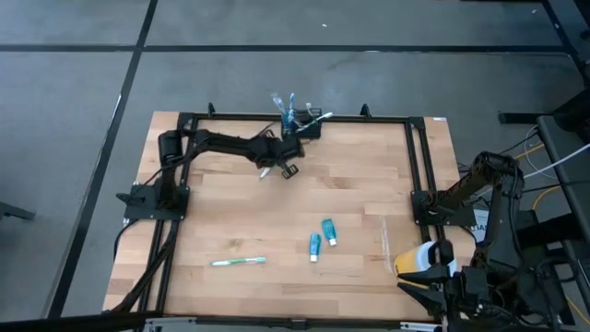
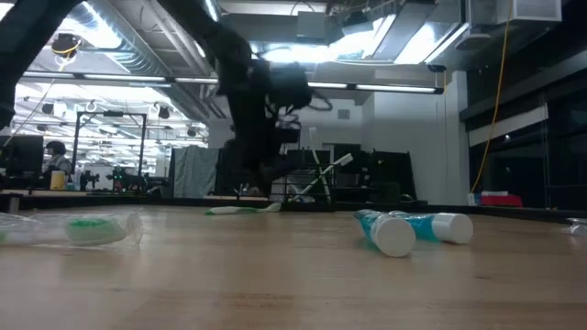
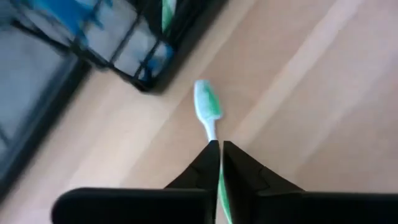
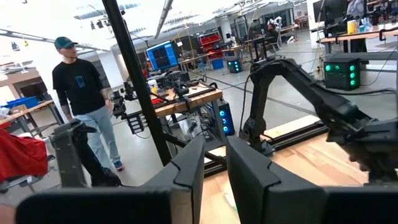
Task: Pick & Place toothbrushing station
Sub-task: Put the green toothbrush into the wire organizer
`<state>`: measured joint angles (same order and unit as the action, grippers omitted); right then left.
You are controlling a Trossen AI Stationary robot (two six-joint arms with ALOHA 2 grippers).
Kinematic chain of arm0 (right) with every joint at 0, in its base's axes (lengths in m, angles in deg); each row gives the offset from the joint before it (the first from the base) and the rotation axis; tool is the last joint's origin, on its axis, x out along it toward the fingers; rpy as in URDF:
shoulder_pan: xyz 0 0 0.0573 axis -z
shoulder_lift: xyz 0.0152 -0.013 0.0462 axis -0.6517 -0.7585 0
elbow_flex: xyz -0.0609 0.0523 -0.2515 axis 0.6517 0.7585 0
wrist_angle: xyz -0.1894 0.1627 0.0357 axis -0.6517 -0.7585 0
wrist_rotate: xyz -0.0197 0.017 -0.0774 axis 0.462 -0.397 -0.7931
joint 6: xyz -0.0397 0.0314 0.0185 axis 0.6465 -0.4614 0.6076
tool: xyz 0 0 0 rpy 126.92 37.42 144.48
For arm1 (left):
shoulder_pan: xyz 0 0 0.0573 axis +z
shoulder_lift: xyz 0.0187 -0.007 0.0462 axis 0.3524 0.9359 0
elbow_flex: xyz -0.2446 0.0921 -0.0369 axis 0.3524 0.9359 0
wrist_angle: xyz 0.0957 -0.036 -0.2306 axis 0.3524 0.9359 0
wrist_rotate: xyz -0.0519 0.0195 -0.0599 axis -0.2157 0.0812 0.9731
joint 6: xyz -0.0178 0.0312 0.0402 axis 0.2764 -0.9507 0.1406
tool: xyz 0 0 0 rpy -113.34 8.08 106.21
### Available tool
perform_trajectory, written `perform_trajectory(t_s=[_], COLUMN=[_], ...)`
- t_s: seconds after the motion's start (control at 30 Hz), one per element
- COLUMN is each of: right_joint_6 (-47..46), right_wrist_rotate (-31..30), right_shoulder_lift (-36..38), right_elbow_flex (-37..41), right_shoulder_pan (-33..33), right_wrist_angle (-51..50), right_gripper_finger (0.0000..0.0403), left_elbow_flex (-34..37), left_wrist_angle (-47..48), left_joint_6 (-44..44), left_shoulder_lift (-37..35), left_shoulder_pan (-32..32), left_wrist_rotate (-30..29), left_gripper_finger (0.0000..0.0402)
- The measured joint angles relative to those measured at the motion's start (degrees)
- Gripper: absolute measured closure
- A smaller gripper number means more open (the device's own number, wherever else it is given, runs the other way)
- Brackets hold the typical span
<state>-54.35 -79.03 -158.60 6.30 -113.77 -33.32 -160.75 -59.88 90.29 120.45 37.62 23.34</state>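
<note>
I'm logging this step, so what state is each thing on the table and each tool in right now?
Left tool: nearly shut above green toothbrush, beside the holder.
Black wire-mesh holder: upright at the table's far edge, toothbrushes standing in it.
Second green toothbrush: lying flat, near side.
Two teal tubes: lying side by side, capped.
Right tool: raised above the table's near right corner, holding nothing.

Both arms are black, built of slim rounded links with bulkier joints. The left arm [image 1: 221, 144] rises from a black base plate on a black rail frame [image 1: 419, 166]. The right arm [image 1: 479, 180] trails loose cables. The fingers [image 3: 193, 177] are matte black wedges, tapering to narrow flat tips.
</note>
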Motion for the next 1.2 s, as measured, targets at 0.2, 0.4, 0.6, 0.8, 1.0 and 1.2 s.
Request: perform_trajectory(t_s=[0.2,0.4,0.6,0.8,1.0,1.2], right_joint_6=[0.1,0.2,0.2,-0.5,-0.9,-1.2], right_wrist_rotate=[-0.2,0.8,2.8,3.2,3.2,3.2], right_shoulder_lift=[-0.4,-0.4,-0.4,-0.4,-0.7,-0.7], right_elbow_flex=[0.0,0.0,0.0,0.0,0.0,0.0], right_shoulder_pan=[0.0,0.0,0.1,0.2,0.2,0.2], right_wrist_angle=[0.5,1.1,1.3,1.3,1.3,1.3], right_gripper_finger=[0.0333,0.0333,0.0333,0.0333,0.0333,0.0333], left_elbow_flex=[0.2,2.1,2.1,2.1,2.3,5.9], left_wrist_angle=[2.4,3.1,1.9,2.5,3.4,0.9], left_joint_6=[2.2,8.3,7.9,8.3,7.4,8.6], left_shoulder_lift=[-1.3,-1.3,-1.3,-1.3,-1.3,-1.7], left_shoulder_pan=[-2.9,0.7,5.4,9.0,9.4,8.0], left_wrist_rotate=[-2.8,1.2,10.3,19.5,21.8,23.7], left_gripper_finger=[0.0323,0.0271,0.0252,0.0273,0.0289,0.029])
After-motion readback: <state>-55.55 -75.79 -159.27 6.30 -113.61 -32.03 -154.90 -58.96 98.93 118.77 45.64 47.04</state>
